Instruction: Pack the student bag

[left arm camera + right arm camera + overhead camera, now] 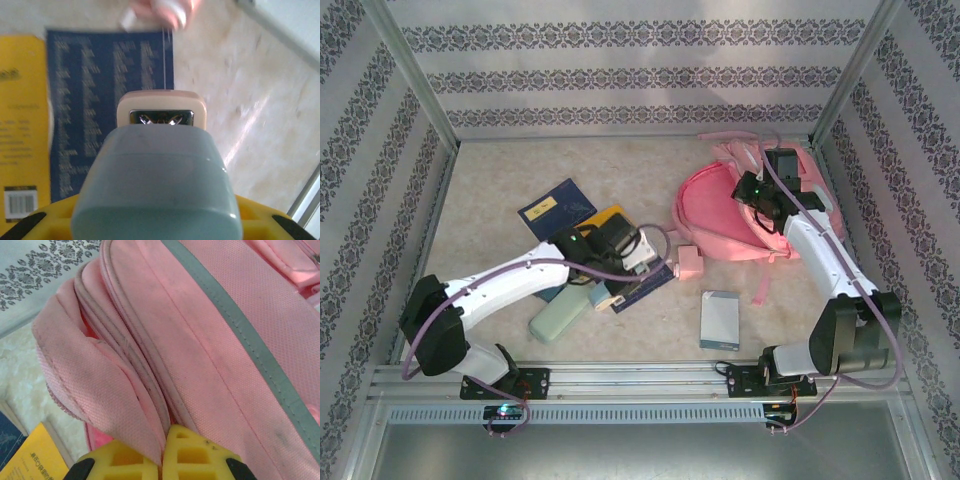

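Toward the far right corner of the table (pixel 490 170) we see one student bag (pixel 730 215), its fabric pinched by the right gripper (pixel 162 442) on a forward-stretched arm. The left gripper (pixel 156 220), arm reaching to the centre, clamps one teal item (pixel 155 170); one grey notebook (pixel 720 320) lies by the near edge.

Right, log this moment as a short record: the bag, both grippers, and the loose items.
bag: student bag, lying at the far right in the top view
right gripper: shut, pinching a fabric flap of the bag
left gripper: closed on a teal object with a pink end
under left gripper: blue book beside a yellow book
loose items: grey notebook, small pink item, pale green item
bag contents: cannot tell
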Tool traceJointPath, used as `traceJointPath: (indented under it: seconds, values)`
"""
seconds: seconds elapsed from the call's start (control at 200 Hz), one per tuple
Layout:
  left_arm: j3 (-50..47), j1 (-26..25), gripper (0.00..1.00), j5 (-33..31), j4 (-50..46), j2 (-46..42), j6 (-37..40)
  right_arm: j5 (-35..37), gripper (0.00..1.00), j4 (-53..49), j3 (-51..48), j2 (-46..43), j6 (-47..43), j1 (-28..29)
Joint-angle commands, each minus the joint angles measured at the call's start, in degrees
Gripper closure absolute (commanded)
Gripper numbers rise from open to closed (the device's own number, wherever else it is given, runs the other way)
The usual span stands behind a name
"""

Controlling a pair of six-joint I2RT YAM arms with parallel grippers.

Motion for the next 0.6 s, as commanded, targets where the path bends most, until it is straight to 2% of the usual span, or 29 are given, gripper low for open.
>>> traceJointPath:
  seconds: [0.0,0.23,0.405,0.595]
  values:
    - [5.71,3.72,0.94,6.5,0.57,-0.97,-6.4,-0.96,1.0,-0.83,2.4,-2.82,-0.31,0.52]
    - [12.22,12.57,0.96,14.01,12.58,2.94,-24.77,-0.93,1.0,-1.36,3.06,-4.81,1.68,0.66]
    - [19.83,15.58,0.96,16.59,20.42,10.36,-38.9,-3.38,1.0,-0.21,3.15,-6.75,4.95,0.27]
    - [30.01,16.19,0.97,20.38,26.4,21.37,-48.48,-6.91,1.0,-0.53,4.2,-8.52,7.46,-0.33]
